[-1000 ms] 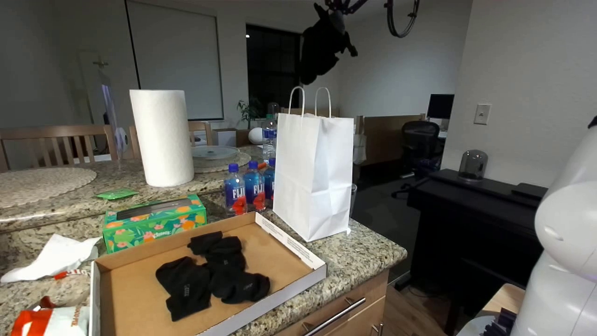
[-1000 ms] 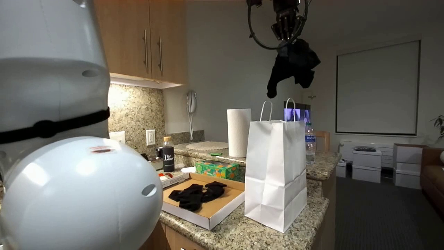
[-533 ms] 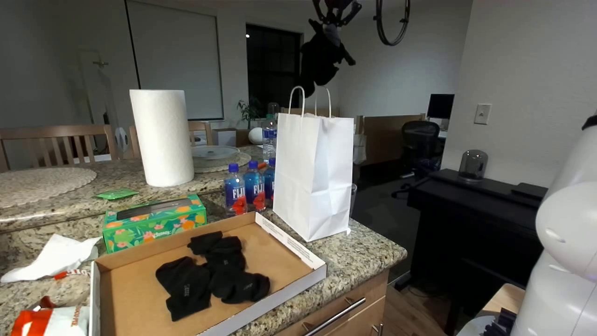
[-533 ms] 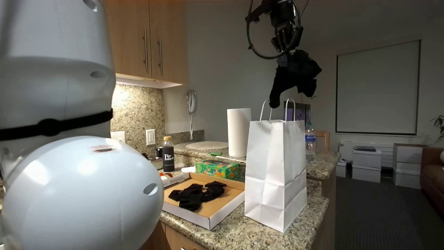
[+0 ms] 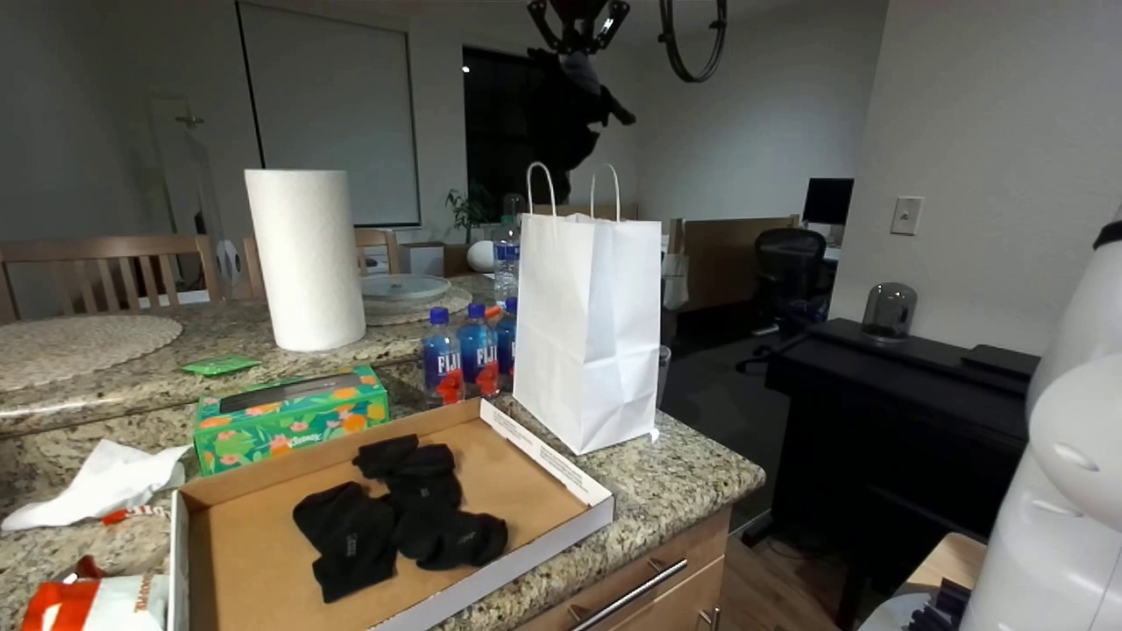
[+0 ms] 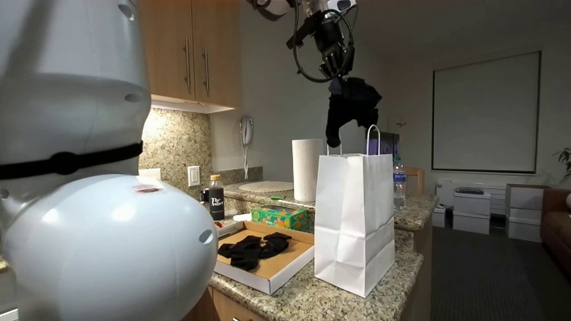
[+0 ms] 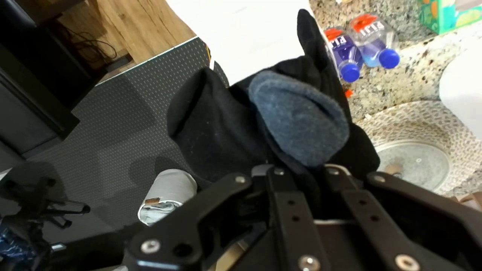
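Hand [image 7: 305, 173] nearly closed, gripping black socks [image 6: 354, 99], twelve o'clock from white paper bag [image 6: 352, 209], both exterior views! Lining-up step, seemingly; next calls for careful lowering.

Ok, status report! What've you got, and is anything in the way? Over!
Gripper closed on black and blue-grey fabric bundle. Bundle hangs outside tall white paper bag, near its top. Possible snag: white looped handle, contact unclear.

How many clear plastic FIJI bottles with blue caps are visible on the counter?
3 in an exterior view: a left FIJI bottle, a middle FIJI bottle, and a right FIJI bottle partly behind the tall white paper bag, which may hide others.
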`<state>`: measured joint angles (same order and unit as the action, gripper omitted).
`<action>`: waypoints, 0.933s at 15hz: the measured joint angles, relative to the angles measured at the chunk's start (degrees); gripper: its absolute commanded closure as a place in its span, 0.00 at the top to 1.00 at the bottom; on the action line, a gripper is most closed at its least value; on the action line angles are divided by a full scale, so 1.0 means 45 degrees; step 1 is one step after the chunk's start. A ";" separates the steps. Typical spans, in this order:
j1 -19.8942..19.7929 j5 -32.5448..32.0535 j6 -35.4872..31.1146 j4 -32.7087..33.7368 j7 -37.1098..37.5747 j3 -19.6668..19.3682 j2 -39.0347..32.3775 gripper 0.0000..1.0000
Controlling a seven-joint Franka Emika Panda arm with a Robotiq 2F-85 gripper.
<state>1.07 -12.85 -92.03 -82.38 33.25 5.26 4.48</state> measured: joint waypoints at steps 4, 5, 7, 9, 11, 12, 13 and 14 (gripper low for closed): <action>0.0238 0.0022 0.0632 -0.0257 -0.0001 0.0188 -0.0066 0.10; 0.0238 0.0043 0.0691 -0.0389 -0.0002 0.0165 -0.0090 0.10; 0.0221 0.0286 0.0725 -0.0778 -0.0032 -0.0014 -0.0127 0.10; 0.0142 0.0632 0.0726 -0.1246 -0.0098 -0.0265 -0.0184 0.10; 0.0114 0.0766 0.0732 -0.1616 -0.0109 -0.0474 -0.0293 0.10; 0.0113 0.0777 0.0748 -0.1759 -0.0109 -0.0541 -0.0375 0.10; 0.0112 0.0780 0.0770 -0.1864 -0.0109 -0.0591 -0.0460 0.10; 0.0110 0.0791 0.0804 -0.1941 -0.0109 -0.0646 -0.0566 0.10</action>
<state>1.57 -9.29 -88.42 -91.12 32.76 2.35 1.94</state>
